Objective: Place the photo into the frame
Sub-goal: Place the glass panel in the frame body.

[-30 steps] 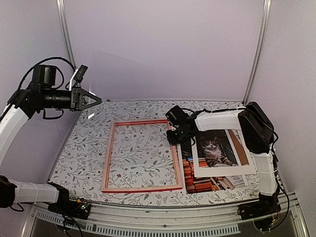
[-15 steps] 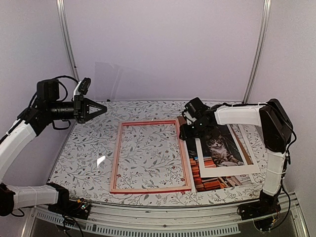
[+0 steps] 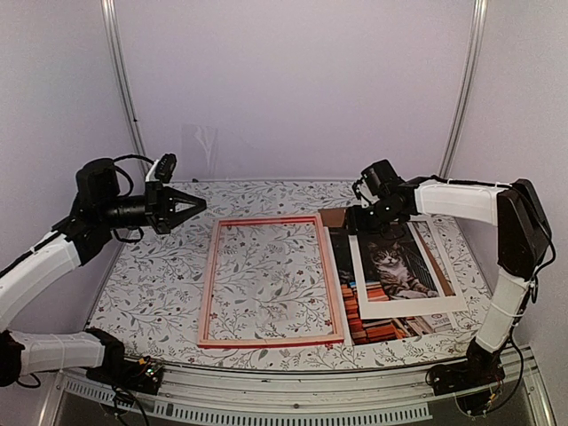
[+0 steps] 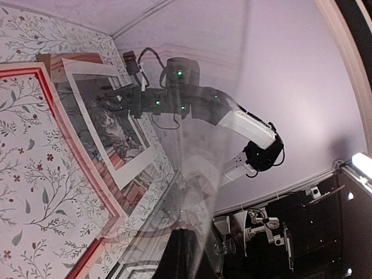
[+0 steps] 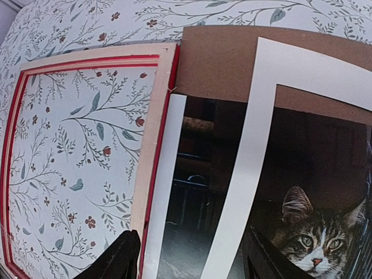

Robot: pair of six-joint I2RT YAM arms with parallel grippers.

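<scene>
The photo [image 3: 359, 311] lies by the desk's right edge under the white mat [image 3: 417, 306], beside the frame [image 3: 330, 266]. The released right gripper [image 3: 355, 222] above its far corner may snag the white mat too; the left gripper [image 3: 191, 206] clenches a clear pane [image 4: 192, 192].

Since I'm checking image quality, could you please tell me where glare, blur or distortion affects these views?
Left wrist: a pale translucent haze streaks the middle, partly veiling the frame. Right wrist: sharp, though lens distortion bows the rails. Top: even light, soft shadows.
</scene>
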